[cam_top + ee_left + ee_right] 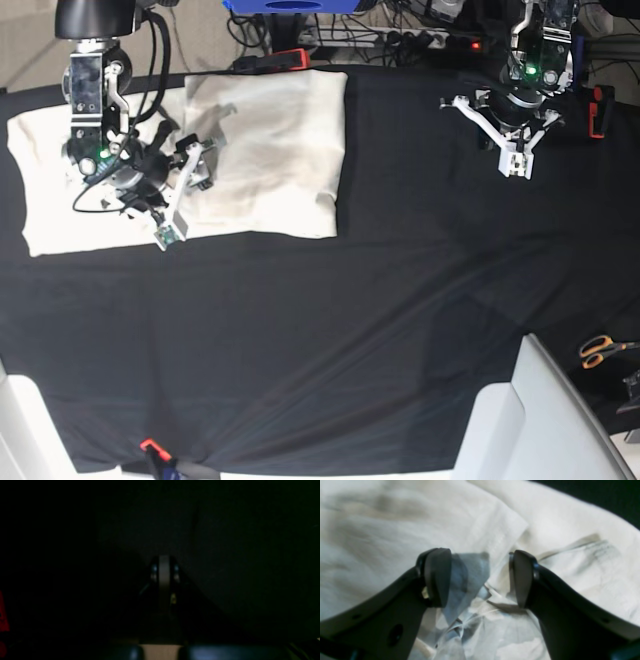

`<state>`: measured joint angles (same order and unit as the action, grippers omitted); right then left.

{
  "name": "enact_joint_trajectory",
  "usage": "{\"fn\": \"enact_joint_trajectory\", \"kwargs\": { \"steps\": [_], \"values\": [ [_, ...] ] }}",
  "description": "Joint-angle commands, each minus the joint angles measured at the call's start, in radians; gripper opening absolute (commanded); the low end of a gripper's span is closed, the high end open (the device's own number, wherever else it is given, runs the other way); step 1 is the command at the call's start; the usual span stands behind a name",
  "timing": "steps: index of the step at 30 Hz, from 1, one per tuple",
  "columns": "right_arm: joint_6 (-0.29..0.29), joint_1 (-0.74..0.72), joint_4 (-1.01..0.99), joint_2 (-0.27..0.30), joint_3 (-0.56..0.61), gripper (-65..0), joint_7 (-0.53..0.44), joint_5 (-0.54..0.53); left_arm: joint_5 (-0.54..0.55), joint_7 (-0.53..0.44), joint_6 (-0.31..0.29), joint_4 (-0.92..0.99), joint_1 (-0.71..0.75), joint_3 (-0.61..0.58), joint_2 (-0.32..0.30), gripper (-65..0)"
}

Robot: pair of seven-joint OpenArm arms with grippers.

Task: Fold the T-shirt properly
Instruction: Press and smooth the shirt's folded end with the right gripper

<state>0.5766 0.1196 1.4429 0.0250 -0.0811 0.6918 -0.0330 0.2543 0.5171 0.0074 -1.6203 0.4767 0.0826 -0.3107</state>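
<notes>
The cream T-shirt (265, 140) lies partly folded on the black tablecloth (400, 300) at the far left. My right gripper (180, 200) is open low over the shirt's middle. In the right wrist view the gripper (480, 577) stands open with its two dark fingers (437, 577) either side of a folded cloth edge of the T-shirt (395, 530); nothing is clamped. My left gripper (515, 160) hovers over bare black cloth at the far right, away from the shirt. The left wrist view is very dark; there the gripper (163, 570) looks shut and empty.
Orange-handled scissors (600, 350) lie at the right edge. A white box (540, 420) sits at the front right corner. A red clamp (290, 58) and a blue object (290, 5) are behind the shirt. A red item (598, 110) stands near the left arm.
</notes>
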Motion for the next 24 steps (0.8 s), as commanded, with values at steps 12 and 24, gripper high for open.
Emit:
{"fn": "enact_joint_trajectory", "kwargs": {
  "steps": [12, 24],
  "values": [
    [0.004, -0.039, 0.012, 0.005, -0.003, -64.2, -0.014, -0.009, -0.005, -0.015, 0.004, -0.001, 0.003, 0.006, -0.011, -65.0],
    [0.004, -0.103, 0.012, 0.013, -0.001, -64.2, 0.013, -0.005, -0.005, -0.015, 0.004, 0.038, 0.000, 0.006, -0.011, -65.0]
  ]
}}
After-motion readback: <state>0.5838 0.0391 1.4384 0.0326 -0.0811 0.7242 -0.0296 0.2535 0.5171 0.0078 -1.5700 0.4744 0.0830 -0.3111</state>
